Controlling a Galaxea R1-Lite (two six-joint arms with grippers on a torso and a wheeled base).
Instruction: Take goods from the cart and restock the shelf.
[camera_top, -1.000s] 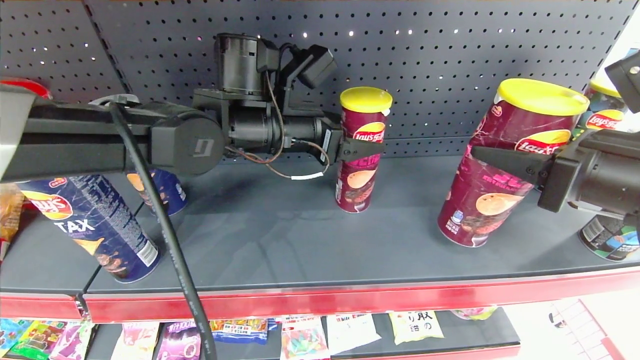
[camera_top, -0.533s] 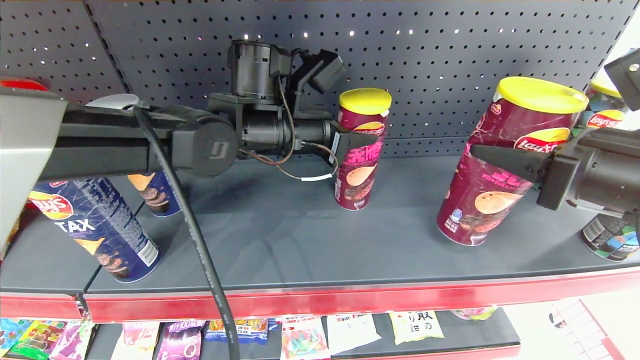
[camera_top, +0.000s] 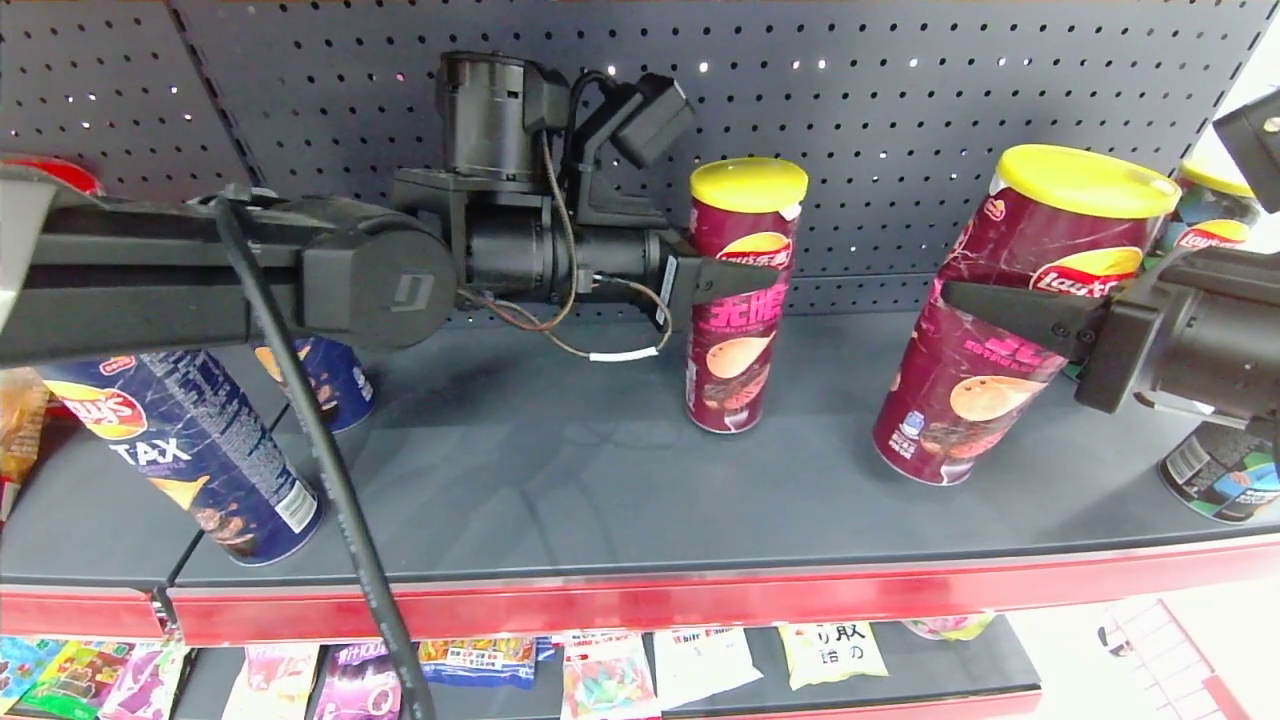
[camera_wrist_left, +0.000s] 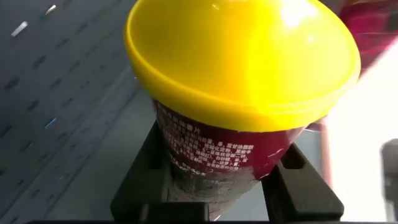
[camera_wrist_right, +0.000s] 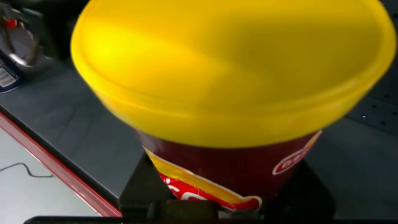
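The left pincer (camera_top: 750, 275) is clamping the rear maroon can (camera_top: 735, 350) around its upper half, one finger on each side, just below the yellow lid. Half a second ago this can was already standing nearly upright. Now it is standing upright near the back of the shelf (camera_top: 560, 480), close to the pegboard (camera_top: 900, 100), and its lid is sitting a little higher and further to the right. Whether its base is resting on the shelf or just clearing it cannot be told.

The right pincer (camera_top: 985, 310) is gripping the tilted maroon can (camera_top: 960, 400) across its upper body. This can is leaning with its lid towards the right arm and its base low over the shelf's right part. Against the earlier pictures it is keeping almost the same place and lean.

A blue can (camera_top: 200, 450) is standing near the shelf's front left edge, well apart from both maroon cans and in the same spot as before.
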